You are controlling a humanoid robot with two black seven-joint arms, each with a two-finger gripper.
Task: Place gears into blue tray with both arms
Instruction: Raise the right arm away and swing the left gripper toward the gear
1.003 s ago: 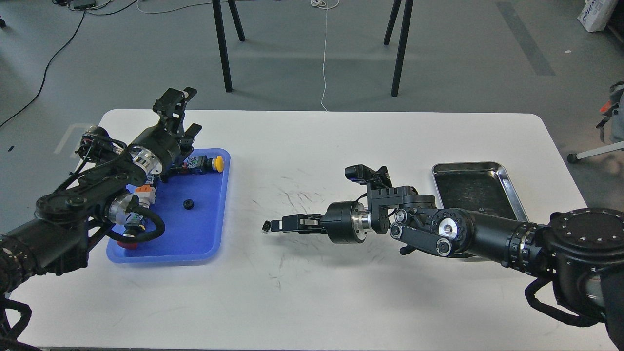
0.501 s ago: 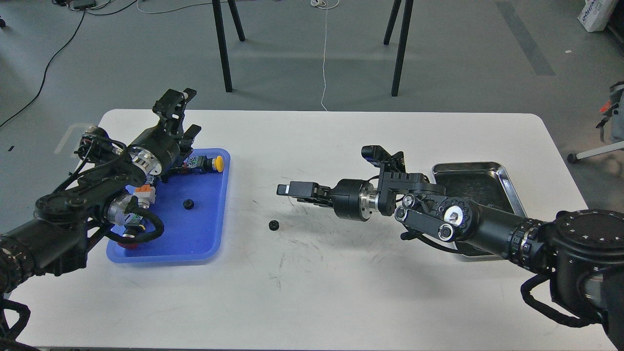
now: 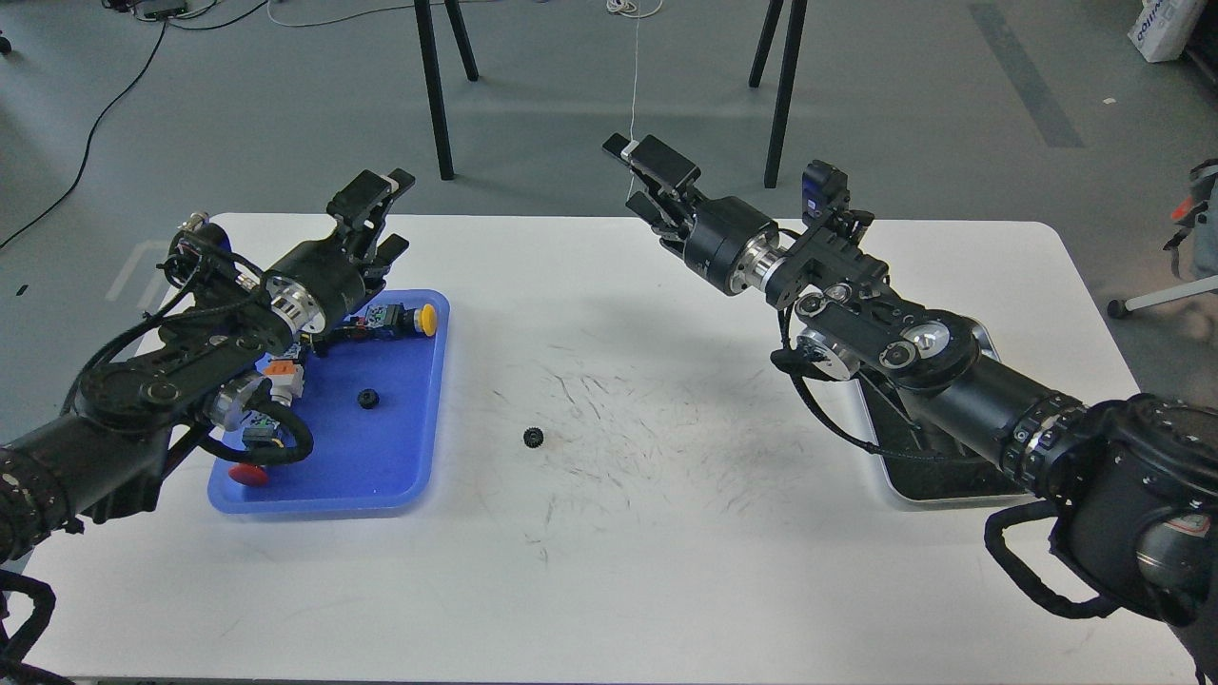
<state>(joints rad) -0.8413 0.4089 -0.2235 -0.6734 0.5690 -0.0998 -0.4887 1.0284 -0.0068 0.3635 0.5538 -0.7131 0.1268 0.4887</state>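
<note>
One small black gear (image 3: pixel 367 400) lies inside the blue tray (image 3: pixel 395 457) on the table's left. A second gear (image 3: pixel 534 438) rests on the bare white table, a little right of the tray's right rim. My left gripper (image 3: pixel 381 205) hovers above the tray's far edge with its fingers apart and nothing between them. Raised high over the table's far edge, my right gripper (image 3: pixel 639 176) is also open and empty, well away from both gears.
A yellow-capped button (image 3: pixel 425 319), an orange block (image 3: pixel 283 371) and a red cap (image 3: pixel 249 475) share the blue tray. A silver tray (image 3: pixel 952 490) sits at the right, mostly under my right arm. Black stand legs (image 3: pixel 433 90) stand beyond the table.
My right gripper let go of the gear onto the table beside the tray, then lifted and swung back toward the far edge. My left gripper shifted slightly right.
</note>
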